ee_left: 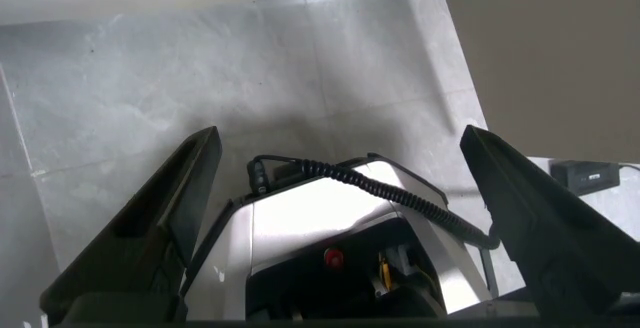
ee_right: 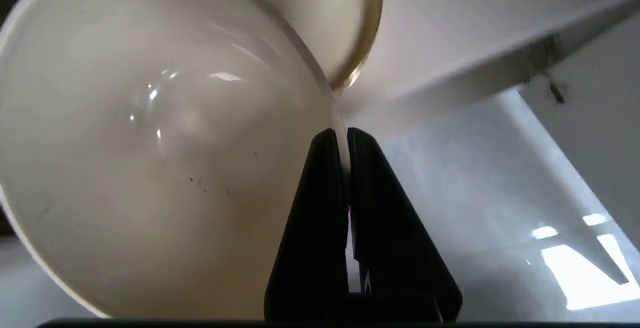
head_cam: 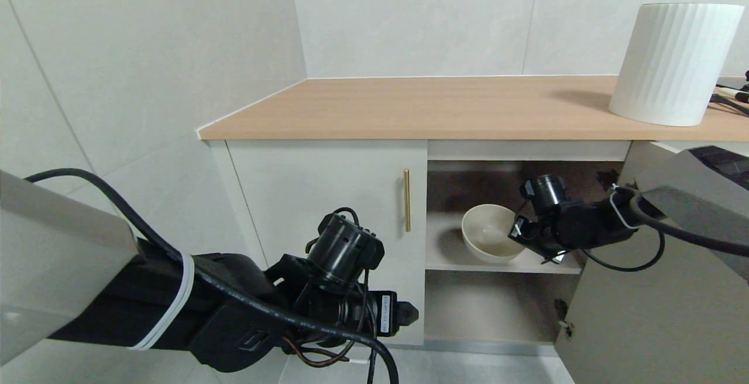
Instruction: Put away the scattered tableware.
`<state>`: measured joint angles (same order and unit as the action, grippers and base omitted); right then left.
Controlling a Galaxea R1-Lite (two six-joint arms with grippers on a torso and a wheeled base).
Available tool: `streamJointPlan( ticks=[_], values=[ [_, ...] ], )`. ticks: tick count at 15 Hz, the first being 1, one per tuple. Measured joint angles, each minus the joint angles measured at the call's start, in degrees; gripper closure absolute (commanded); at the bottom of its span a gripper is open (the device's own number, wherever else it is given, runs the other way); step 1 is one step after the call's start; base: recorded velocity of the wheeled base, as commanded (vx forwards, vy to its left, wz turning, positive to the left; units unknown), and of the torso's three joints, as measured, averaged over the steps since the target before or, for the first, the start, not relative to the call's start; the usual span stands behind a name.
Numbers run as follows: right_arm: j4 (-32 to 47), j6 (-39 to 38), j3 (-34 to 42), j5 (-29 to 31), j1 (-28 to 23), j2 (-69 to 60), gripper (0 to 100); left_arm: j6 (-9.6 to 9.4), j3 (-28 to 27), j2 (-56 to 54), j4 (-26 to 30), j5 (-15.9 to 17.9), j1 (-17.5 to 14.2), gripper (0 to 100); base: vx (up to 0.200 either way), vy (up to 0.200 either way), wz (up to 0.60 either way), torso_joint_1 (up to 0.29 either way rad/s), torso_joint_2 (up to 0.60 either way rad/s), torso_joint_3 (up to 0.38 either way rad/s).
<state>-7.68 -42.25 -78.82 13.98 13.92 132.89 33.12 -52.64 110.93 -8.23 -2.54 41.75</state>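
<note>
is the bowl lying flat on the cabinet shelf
No, the bowl is tilted steeply, its rim clamped in the jaws of the right gripper.

A white ribbed container (head_cam: pixel 676 62) stands on the wooden countertop (head_cam: pixel 409 109), tiled wall (head_cam: pixel 409 15) behind.

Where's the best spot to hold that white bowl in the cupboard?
Its thin rim, coming from the robot's right, one finger inside and one outside. The bowl is tilted with its mouth facing outward, so the rim is exposed; the right gripper pinches it there.
</note>
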Motion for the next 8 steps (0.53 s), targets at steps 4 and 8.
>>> streamJointPlan(
  ticks=[4,8],
  values=[
    [0.3,-0.1,-5.8,0.6,-1.9,4.1,100,0.02,0.0,0.1,0.0,0.0,0.0,0,0.0,0.0,0.0,0.0,0.0,0.0],
    [0.3,0.0,-9.3,1.3,-3.3,6.8,100,0.07,0.0,0.3,0.0,0.0,0.0,0,0.0,0.0,0.0,0.0,0.0,0.0]
  ],
)
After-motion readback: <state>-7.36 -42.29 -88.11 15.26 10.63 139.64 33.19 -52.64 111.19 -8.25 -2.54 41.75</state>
